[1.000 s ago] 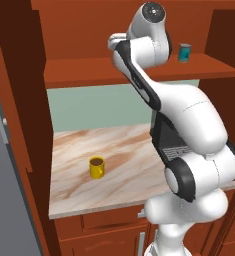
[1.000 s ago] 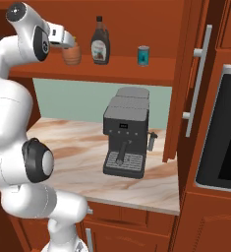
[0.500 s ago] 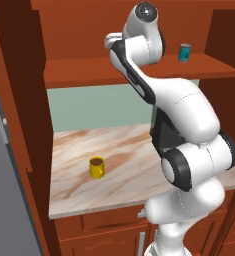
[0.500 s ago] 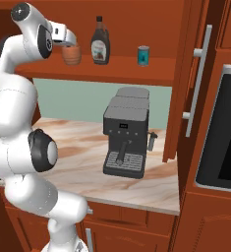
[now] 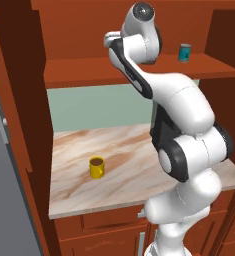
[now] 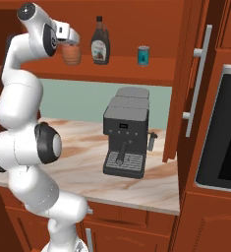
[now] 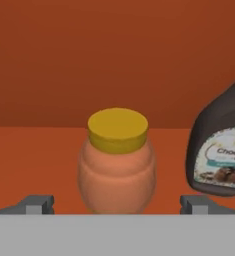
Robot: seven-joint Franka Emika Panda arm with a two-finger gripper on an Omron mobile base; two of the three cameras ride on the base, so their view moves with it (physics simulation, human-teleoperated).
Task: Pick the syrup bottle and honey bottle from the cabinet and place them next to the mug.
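On the cabinet (image 6: 131, 74) shelf, the honey bottle (image 7: 117, 160) stands upright just beside the syrup bottle (image 7: 221, 145). The gripper (image 7: 117, 205) faces it, jaws apart on either side, lined up seemingly to grasp it; the mug (image 5: 96, 167) waits below on the counter (image 5: 124, 175).

Arm raised high, pincer (image 7: 117, 202) spread wide.

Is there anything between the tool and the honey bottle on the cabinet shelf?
Nothing visible. In the hand view the honey bottle stands centred between the open fingertips of the tool, with bare shelf in front. The syrup bottle stands off to one side, clear of the approach.
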